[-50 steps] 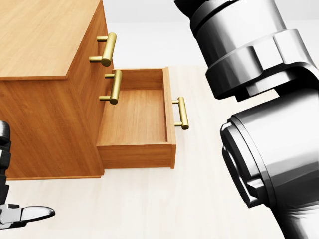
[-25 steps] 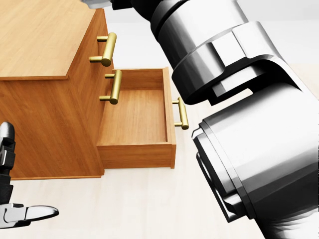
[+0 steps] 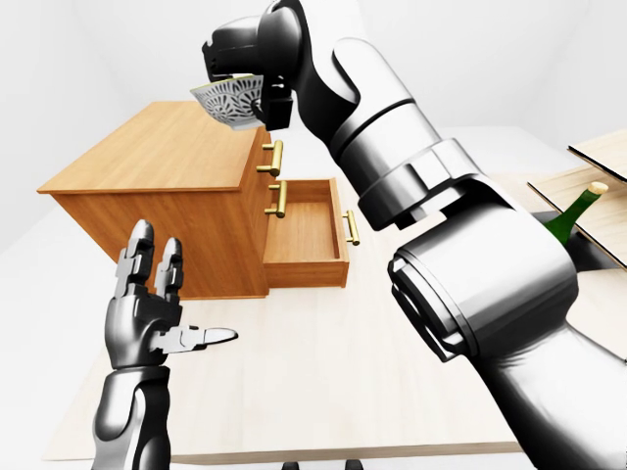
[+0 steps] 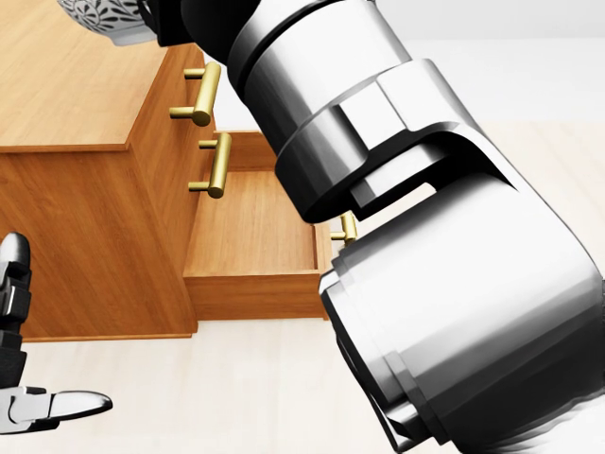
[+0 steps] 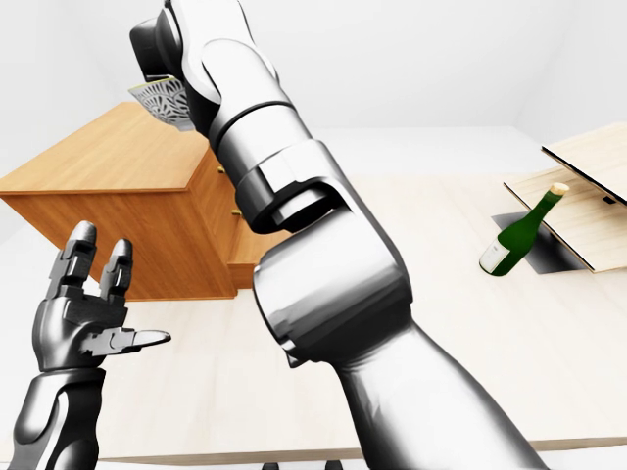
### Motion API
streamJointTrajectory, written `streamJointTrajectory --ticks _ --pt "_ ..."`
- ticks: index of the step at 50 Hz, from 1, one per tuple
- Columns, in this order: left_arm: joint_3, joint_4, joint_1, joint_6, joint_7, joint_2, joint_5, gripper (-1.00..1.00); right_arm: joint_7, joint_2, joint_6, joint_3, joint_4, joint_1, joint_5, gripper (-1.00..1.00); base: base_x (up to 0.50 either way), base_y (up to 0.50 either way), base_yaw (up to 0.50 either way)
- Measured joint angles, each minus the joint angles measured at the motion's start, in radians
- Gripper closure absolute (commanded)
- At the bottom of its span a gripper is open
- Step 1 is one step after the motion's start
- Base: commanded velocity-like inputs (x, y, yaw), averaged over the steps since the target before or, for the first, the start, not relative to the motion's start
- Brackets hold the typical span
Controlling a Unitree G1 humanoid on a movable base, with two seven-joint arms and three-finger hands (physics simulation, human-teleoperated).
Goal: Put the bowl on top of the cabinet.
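Right robot hand [image 3: 238, 70], clamped on the bowl [image 3: 227, 104], hangs upper left, just above the cabinet [image 3: 147, 157] top's right edge.

The cabinet [image 3: 157, 162] is sitting at the table's [image 3: 323, 372] far left, its lowest drawer [image 3: 306, 235] sticking out rightward. The right hand [image 3: 257, 83] is holding the bowl [image 3: 230, 101] over the cabinet's right edge. The bottle [image 5: 519, 232] is leaning far right, and the left hand [image 3: 152, 313] is hovering near left.

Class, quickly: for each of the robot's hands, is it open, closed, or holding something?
Left hand: open, fingers spread, holding nothing.
Right hand: closed on the bowl, which it holds in the air above the cabinet.
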Motion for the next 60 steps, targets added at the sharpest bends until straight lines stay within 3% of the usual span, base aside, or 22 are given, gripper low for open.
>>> streamJointTrajectory --ticks 25,42,60 --pt "-0.003 -0.007 0.009 0.000 -0.008 -0.004 0.000 -1.00 0.000 0.061 -0.009 -0.032 -0.007 -0.009 0.162 1.00 0.00 0.00 0.00" --pt "-0.006 -0.011 0.011 0.000 -0.009 -0.005 0.002 -1.00 0.000 0.065 -0.032 -0.032 -0.012 0.006 0.290 1.00 0.00 0.00 0.00" --pt "-0.008 -0.011 0.011 0.000 -0.010 -0.006 0.004 -1.00 0.000 0.055 -0.026 -0.014 -0.012 0.036 0.312 1.00 0.00 0.00 0.00"
